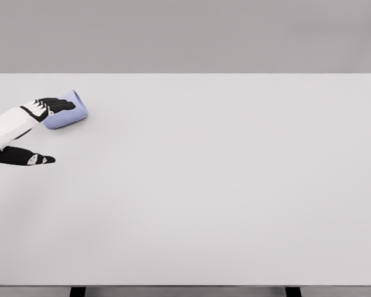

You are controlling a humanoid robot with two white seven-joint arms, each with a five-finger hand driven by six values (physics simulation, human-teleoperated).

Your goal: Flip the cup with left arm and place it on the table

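Note:
A lavender cup (69, 112) lies tilted on its side near the far left of the white table (210, 185), its rim facing up and to the right. My left hand (54, 130) comes in from the left edge on a white forearm. Its black fingers (57, 104) lie across the cup's upper left side and touch it. The thumb (32, 158) is spread well below the cup and clear of it, so the hand does not enclose the cup. The cup's base is hidden behind the fingers. No right arm shows.
The table's far edge runs just behind the cup, and its left edge is close to the hand. A grey wall stands behind. Dark table legs (78, 291) show at the bottom.

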